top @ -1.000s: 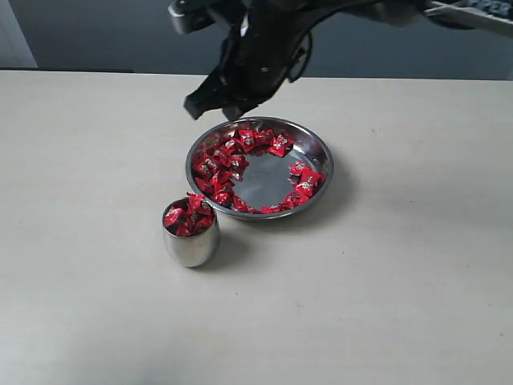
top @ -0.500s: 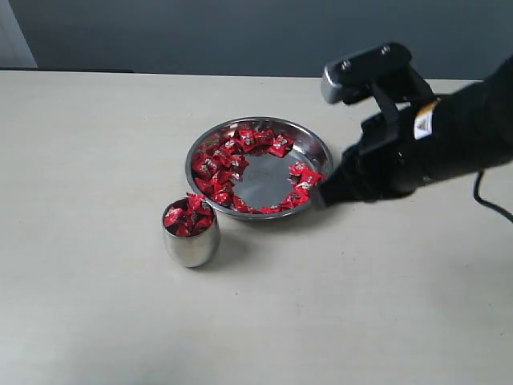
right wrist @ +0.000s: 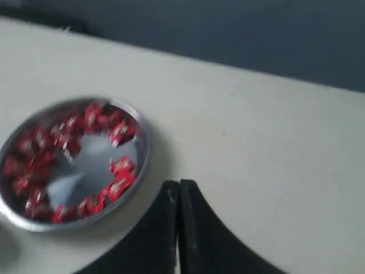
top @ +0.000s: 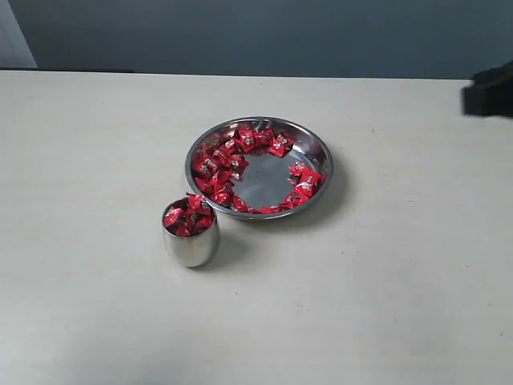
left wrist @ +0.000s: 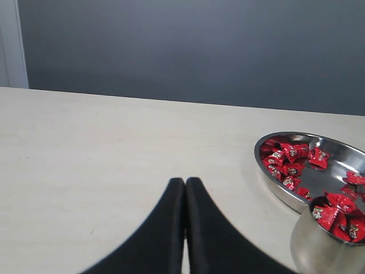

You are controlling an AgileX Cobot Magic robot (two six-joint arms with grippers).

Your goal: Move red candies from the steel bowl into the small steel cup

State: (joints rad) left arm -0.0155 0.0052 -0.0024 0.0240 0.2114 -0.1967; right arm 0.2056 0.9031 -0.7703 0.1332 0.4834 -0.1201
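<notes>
- Exterior view: the steel bowl (top: 264, 183) and the small steel cup (top: 191, 247) are seen whole. The cup stands upright just beside the bowl's near-left rim; contact cannot be told. Of the arms, only a dark part of the right arm (top: 490, 90) shows, at the right edge.
- The red candies (top: 218, 164) ring the bowl's inside around a bare centre. More fill the cup to its mouth.
- The left wrist view alone shows the left gripper (left wrist: 185, 184). The blurred right wrist view shows the right gripper (right wrist: 178, 185), with the bowl only.
- Surface: a plain pale beige table (top: 96, 305). A dark grey-blue wall (top: 256, 36) stands behind, with a pale strip (left wrist: 10, 45) at one end.
- Left gripper: fingers pressed together, nothing between them.
- Right gripper: fingers likewise together, empty, apart from the bowl.
</notes>
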